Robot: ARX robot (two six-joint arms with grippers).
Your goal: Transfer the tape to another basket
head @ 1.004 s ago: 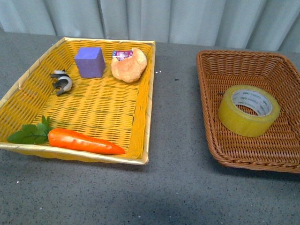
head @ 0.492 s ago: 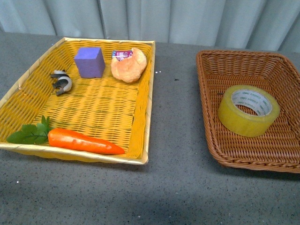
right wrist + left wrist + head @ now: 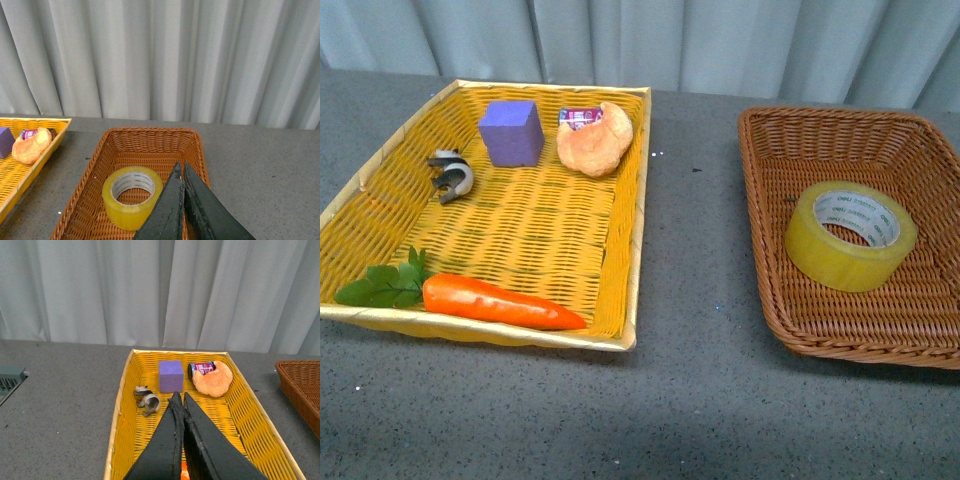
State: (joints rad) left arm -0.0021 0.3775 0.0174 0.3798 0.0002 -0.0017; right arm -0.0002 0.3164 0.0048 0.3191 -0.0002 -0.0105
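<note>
The yellow tape roll (image 3: 850,237) lies flat inside the brown wicker basket (image 3: 790,320) at the right of the table. It also shows in the right wrist view (image 3: 131,197) within the same basket (image 3: 150,137). My right gripper (image 3: 180,166) is shut and empty, held above the basket's edge beside the tape. My left gripper (image 3: 179,396) is shut and empty above the yellow basket (image 3: 255,415). Neither arm shows in the front view.
The yellow basket (image 3: 635,230) at the left holds a purple cube (image 3: 511,132), a croissant (image 3: 595,138), a small can (image 3: 579,117), a black-and-white clip (image 3: 451,173) and a carrot (image 3: 495,302). Grey table (image 3: 690,400) lies between the baskets. A curtain hangs behind.
</note>
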